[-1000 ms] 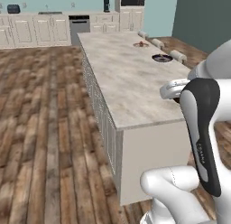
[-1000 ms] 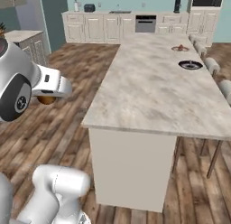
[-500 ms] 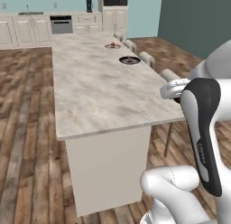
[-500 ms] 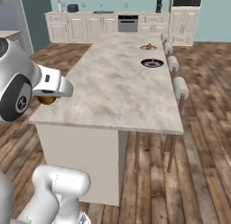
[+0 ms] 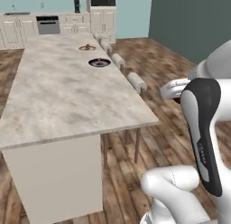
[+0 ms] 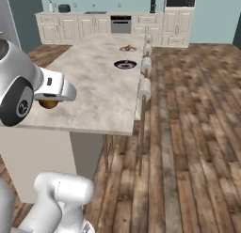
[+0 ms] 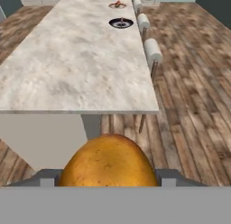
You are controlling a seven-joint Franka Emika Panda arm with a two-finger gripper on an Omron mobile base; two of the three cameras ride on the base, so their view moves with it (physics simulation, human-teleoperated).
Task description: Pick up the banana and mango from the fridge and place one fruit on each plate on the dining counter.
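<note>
My gripper is shut on the mango, a roundish orange-brown fruit that bulges up between the fingers. From the right base view the mango hangs under the white hand, with the gripper just off the near end of the dining counter. Far down the dining counter lie two plates: a dark navy plate and, beyond it, a red-orange rimmed plate. They also appear as the navy plate and the rimmed plate. The banana and the fridge are out of view.
Padded stools line the counter's right side over wood floor. Cream cabinets with an oven run along the back wall. The counter's near end faces me.
The whole picture has shifted as the base drove: the counter now lies lengthwise ahead, seen from its near end. The mango has stayed in the gripper.
</note>
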